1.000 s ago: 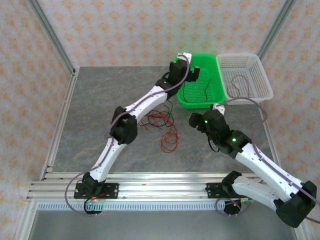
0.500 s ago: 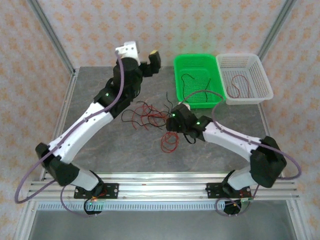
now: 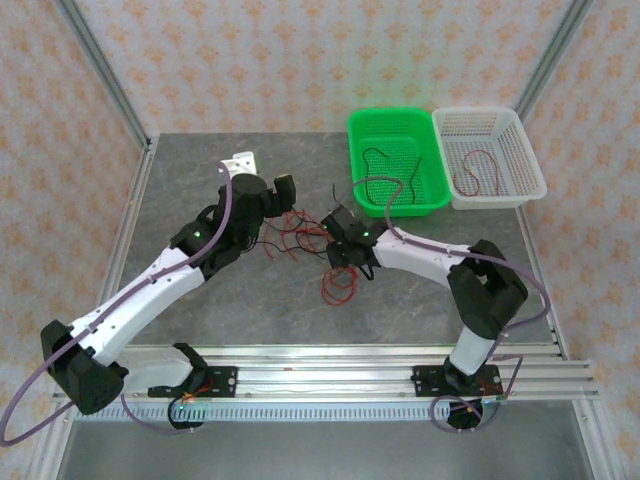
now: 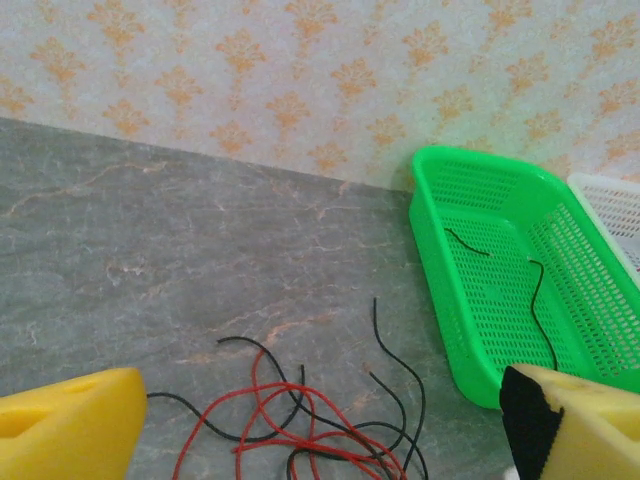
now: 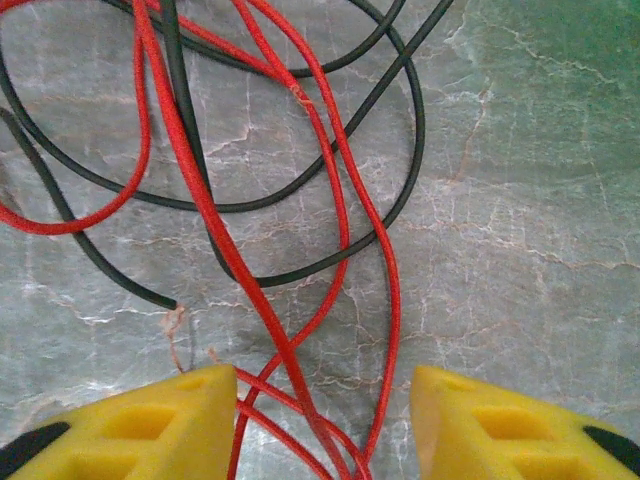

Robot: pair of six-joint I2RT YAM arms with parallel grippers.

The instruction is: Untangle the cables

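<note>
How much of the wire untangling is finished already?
Some is done: two black wires lie in the green basket and a red wire in the white basket. In hand: the right fingers straddle red strands of the tangle, not yet pinching. Still to do: that red-and-black pile on the table.

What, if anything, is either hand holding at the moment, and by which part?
Nothing is held. The right hand straddles loose red cables, its fingers apart and unclamped; the left hand hangs open above them.
</note>
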